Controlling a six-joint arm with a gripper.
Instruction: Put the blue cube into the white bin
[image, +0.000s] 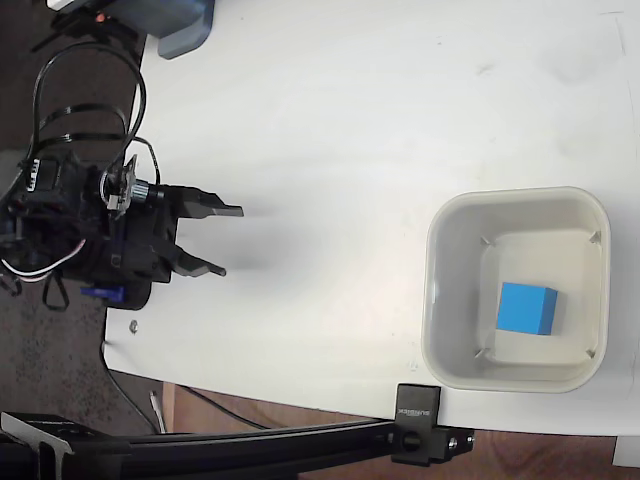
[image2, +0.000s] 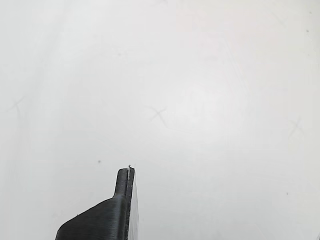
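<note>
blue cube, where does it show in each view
Fixed view: the blue cube lies on the floor of the white bin, at lower right.
Wrist view: not in it; only bare table and one end effector finger.
Shared landmark: the white table top.

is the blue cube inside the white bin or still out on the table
Inside. In the fixed view the blue cube rests on the floor of the white bin, walls all around it, far from the gripper.

I can read no text anywhere. The small black clamp block (image: 418, 412) at the table's lower edge in my fixed view carries a pale line of print, too small and blurred to make out.
</note>
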